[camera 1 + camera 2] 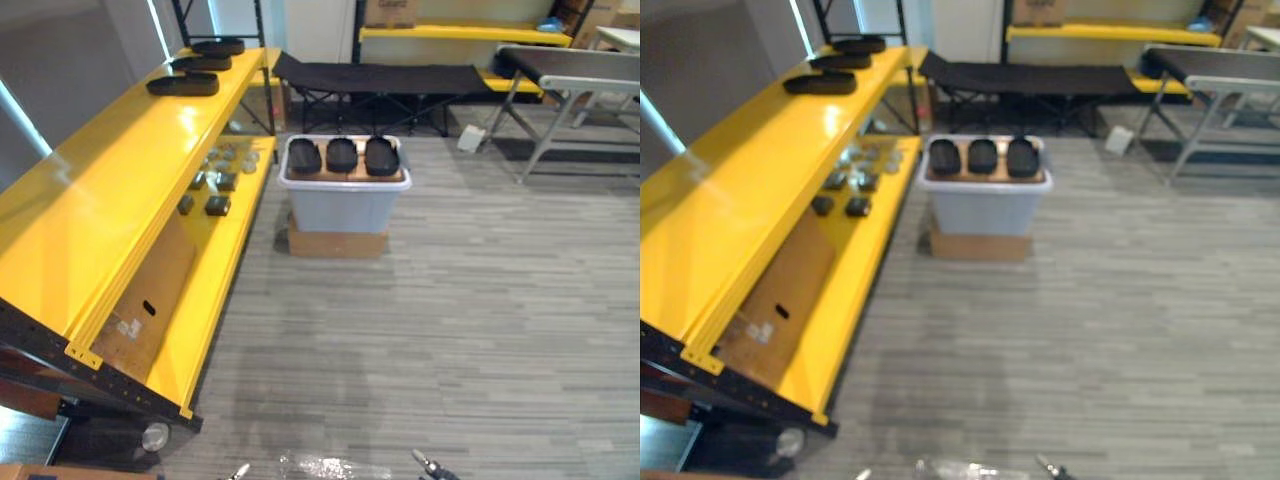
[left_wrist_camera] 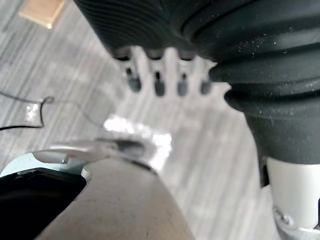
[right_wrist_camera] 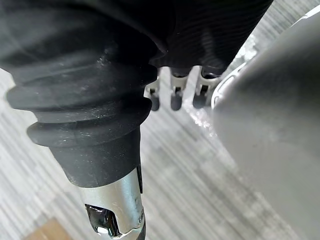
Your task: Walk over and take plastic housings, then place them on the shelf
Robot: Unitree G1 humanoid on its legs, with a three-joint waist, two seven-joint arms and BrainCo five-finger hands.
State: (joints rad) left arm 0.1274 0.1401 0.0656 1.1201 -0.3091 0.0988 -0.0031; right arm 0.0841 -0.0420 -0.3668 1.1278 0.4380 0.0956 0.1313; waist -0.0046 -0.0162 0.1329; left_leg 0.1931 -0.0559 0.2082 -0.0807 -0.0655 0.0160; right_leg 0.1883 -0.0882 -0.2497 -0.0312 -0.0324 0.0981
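Observation:
Three black plastic housings (image 1: 341, 155) lie side by side on a board on top of a pale grey bin (image 1: 340, 205), some way ahead on the floor. Three more black housings (image 1: 183, 84) rest at the far end of the yellow shelf's top level (image 1: 110, 190) on my left. My left hand (image 2: 157, 75) hangs low by my side over the carpet, its fingers straight and holding nothing. My right hand (image 3: 175, 92) hangs the same way on the other side, open and holding nothing.
The bin stands on a flat cardboard box (image 1: 337, 243). Small dark parts (image 1: 215, 180) and a cardboard sheet (image 1: 150, 300) lie on the shelf's lower level. A black folding cot (image 1: 380, 78) stands behind the bin, a grey conveyor table (image 1: 570, 70) at the far right. Open carpet lies between me and the bin.

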